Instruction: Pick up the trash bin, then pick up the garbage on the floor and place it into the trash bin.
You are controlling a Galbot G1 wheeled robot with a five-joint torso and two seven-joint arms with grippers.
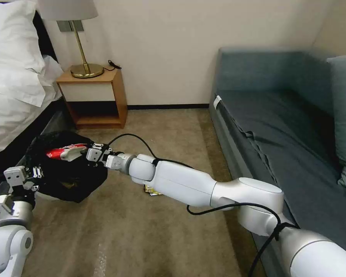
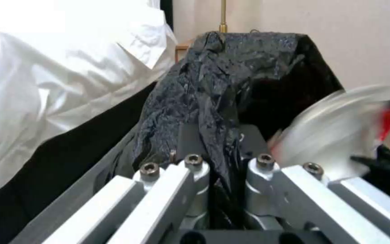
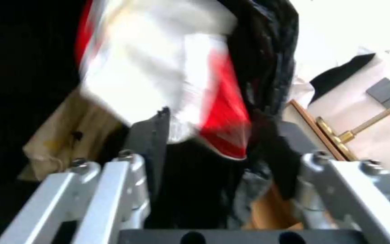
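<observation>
Over beige carpet, left claw clamps the trash bin liner; right claw, spread, by the blurred wrapper.

Beige carpet floor, gold snack wrapper, wooden nightstand

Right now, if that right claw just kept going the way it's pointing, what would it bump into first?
Probably the red-and-white wrapper just ahead of the right gripper, over the trash bin; past it, the black liner's far side, though depth is unclear.

The small round black-lined plastic trash bin hangs from the left claw between white-sheeted bed and long blue upholstered sofa, wooden nightstand behind.
</observation>
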